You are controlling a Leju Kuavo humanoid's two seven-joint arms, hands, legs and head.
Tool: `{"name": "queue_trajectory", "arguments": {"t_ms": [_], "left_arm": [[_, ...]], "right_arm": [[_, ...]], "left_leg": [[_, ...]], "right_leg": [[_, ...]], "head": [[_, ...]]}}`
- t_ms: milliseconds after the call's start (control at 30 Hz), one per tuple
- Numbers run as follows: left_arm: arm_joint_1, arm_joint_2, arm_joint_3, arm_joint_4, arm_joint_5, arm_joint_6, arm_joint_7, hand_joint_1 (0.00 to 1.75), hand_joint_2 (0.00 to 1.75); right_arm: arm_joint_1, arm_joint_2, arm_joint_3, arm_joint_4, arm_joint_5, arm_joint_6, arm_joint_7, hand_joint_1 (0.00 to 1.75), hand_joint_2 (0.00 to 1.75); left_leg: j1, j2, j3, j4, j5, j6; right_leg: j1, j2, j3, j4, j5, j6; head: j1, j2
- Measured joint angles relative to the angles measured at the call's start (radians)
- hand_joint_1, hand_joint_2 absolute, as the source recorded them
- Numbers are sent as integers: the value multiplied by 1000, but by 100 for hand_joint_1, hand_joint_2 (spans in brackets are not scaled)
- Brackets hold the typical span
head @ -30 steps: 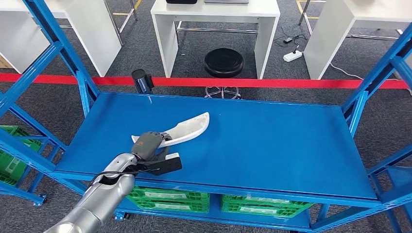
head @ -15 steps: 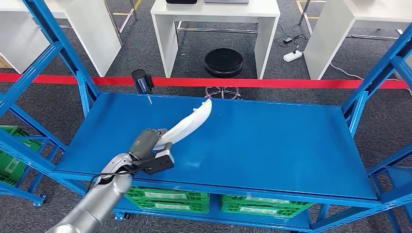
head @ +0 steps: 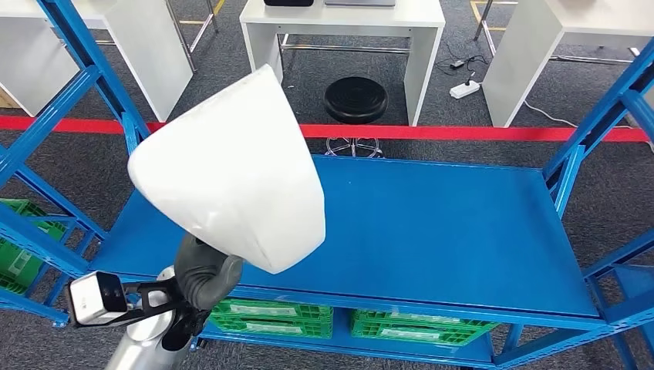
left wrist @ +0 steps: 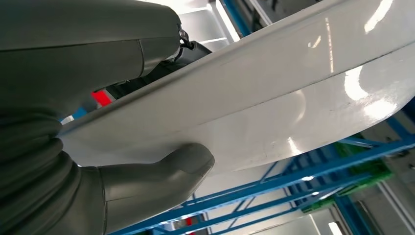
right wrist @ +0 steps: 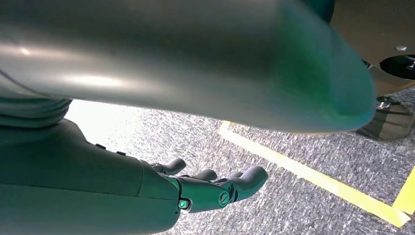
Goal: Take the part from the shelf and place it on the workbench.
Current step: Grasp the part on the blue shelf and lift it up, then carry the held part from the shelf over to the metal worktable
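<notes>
one white part (head: 231, 166), held by left hand (head: 204, 277), above one blue shelf (head: 432, 223)

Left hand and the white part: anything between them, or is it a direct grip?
Nothing between: in the left wrist view the left hand holds the white part directly, thumb pressed against its surface.

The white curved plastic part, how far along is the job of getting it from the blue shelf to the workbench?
Done: the white curved plastic part is off the blue metal shelf, raised close to the head camera. In hand: the left hand grips its edge, thumb pressed on the glossy surface. The right hand hangs empty over grey carpet. Left: carrying the part to the workbench and setting it down; none of that has begun.
</notes>
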Motion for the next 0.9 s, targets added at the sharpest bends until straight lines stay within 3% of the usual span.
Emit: {"name": "queue_trajectory", "arguments": {"t_ms": [333,467,567,633,700,733,767,800,867,900], "left_arm": [[25,-6,-37,-137,-13,-10,2,175,175],[35,2,-53,-143,-29,-5,2,175,175],[41,7,-62,-150,-40,1,2,175,175],[49,8,-70,-157,-44,4,3,175,175],[60,11,-76,-161,-47,4,6,175,175],[66,12,-78,-162,-48,4,7,175,175],[70,14,-79,-162,-49,4,9,175,175],[72,16,-81,-161,-50,4,11,175,175],[72,19,-82,-161,-49,4,12,175,175],[71,21,-82,-161,-46,4,12,175,175]], "right_arm": [[-1,1,0,0,4,0,4,0,0],[-2,3,0,1,9,0,4,0,0],[-3,5,0,2,15,0,6,0,0],[-5,5,0,2,19,1,12,0,0],[-6,6,0,3,22,2,20,0,0],[-5,7,0,3,24,2,23,0,0],[-5,7,0,3,25,3,25,0,0],[-5,8,0,3,27,3,27,0,0],[-7,9,0,3,29,3,30,0,0],[-8,10,0,4,30,3,32,0,0]], "left_leg": [[-2,0,1,3,-1,2],[-6,0,0,6,-3,10],[-2,1,5,-10,12,19],[6,4,9,-26,25,25],[8,8,5,-27,30,28],[9,9,2,-25,30,27],[10,11,-2,-21,30,25],[13,11,-6,-16,30,22],[21,10,-16,0,27,11],[23,9,-23,8,24,3]], "right_leg": [[-2,0,2,-1,1,2],[-6,-1,5,-3,3,8],[-4,0,7,-3,1,18],[-2,0,-15,55,-44,24],[-7,-1,-64,179,-114,32],[-10,-1,-86,233,-136,36],[-14,-1,-94,259,-138,40],[-19,-1,-85,249,-123,45],[-29,-3,-21,135,-69,57],[-30,0,11,80,-50,58]], "head": [[0,0],[0,0],[0,0],[4,0],[7,0],[8,0],[8,0],[8,0],[9,0],[11,0]]}}
